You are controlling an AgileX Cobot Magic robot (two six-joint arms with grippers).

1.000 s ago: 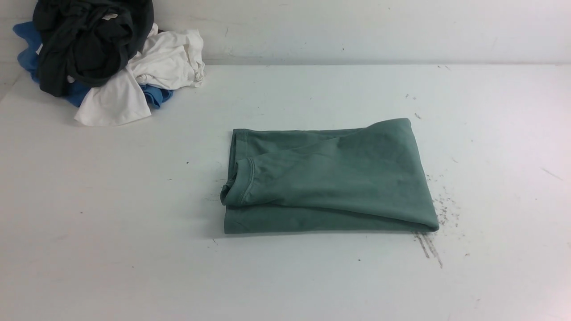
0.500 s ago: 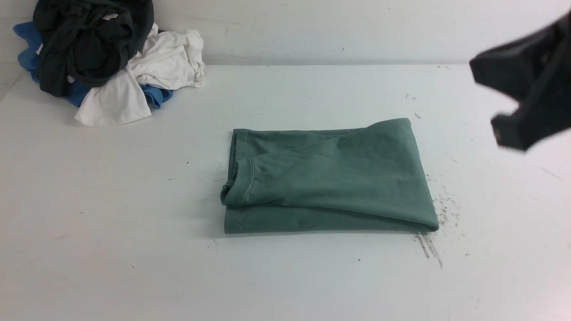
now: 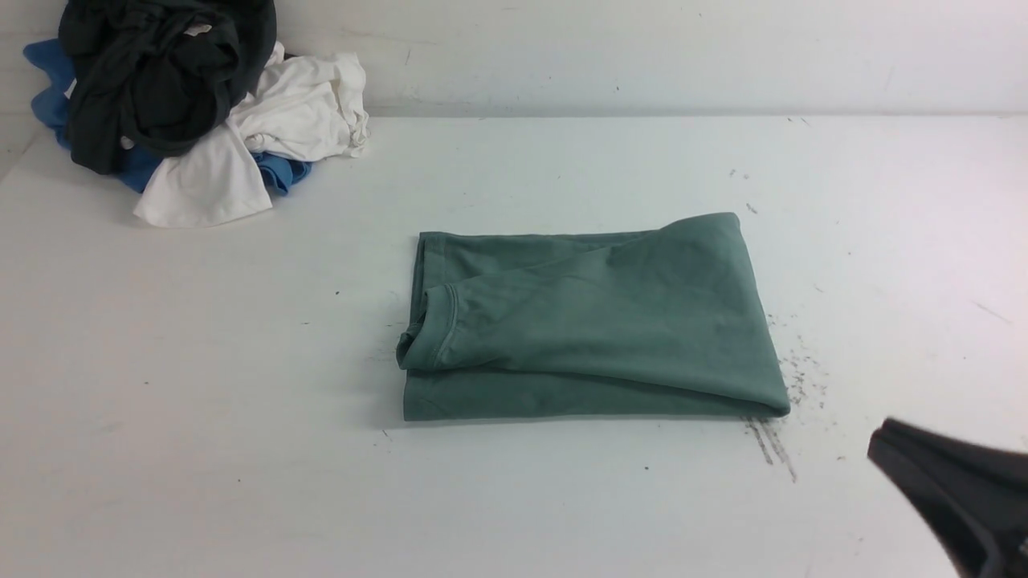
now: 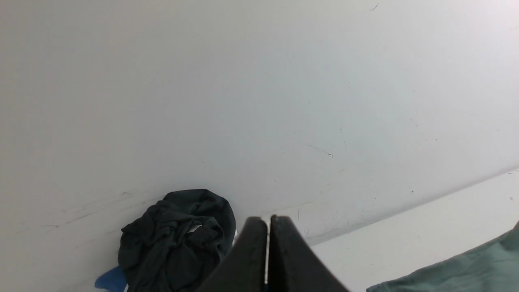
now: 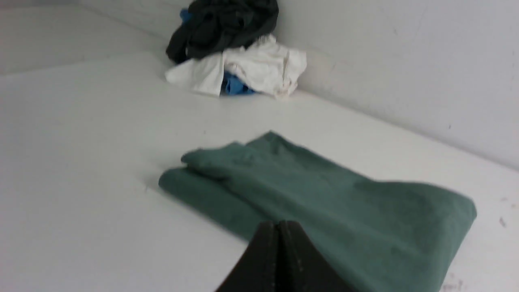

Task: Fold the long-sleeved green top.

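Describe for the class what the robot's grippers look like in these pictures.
Both are matt black. The left gripper and right gripper each show two broad fingers tapering to narrow tips. In the front view the right one is a blurred black wedge. No cables or markings show.

Front view high, faces wall; wrist views low, probably nearer, share green top [image 3: 590, 321].

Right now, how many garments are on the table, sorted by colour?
Green: 1, the folded green long-sleeved top
Black-charcoal: 1, black garment on the pile
White: 1, white garment
Blue: 1, blue garment, mostly buried
Total: 4
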